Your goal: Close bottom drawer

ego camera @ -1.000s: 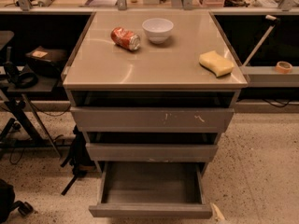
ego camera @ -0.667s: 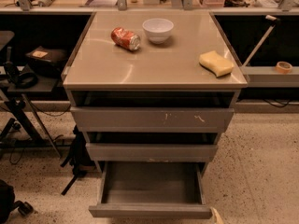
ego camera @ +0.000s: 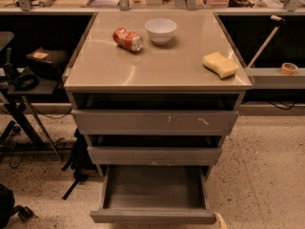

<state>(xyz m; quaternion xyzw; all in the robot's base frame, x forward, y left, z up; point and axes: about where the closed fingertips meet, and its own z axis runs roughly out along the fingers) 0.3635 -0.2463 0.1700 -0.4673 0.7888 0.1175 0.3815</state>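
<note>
Clearly, the bottom drawer (ego camera: 153,194) stands pulled well out beneath the middle drawer front (ego camera: 155,155), its flat panel nearest the camera. Just beside its front right corner, at the lower edge of view, a pale tip is probably the end effector (ego camera: 220,220); whether it is open or closed cannot be told.

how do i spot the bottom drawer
Find the grey cabinet topped with a can, bowl and sponge. The bottom drawer is the lowest of three, the hand beside its right front corner. It alone is pulled far out, showing its empty inside.
</note>
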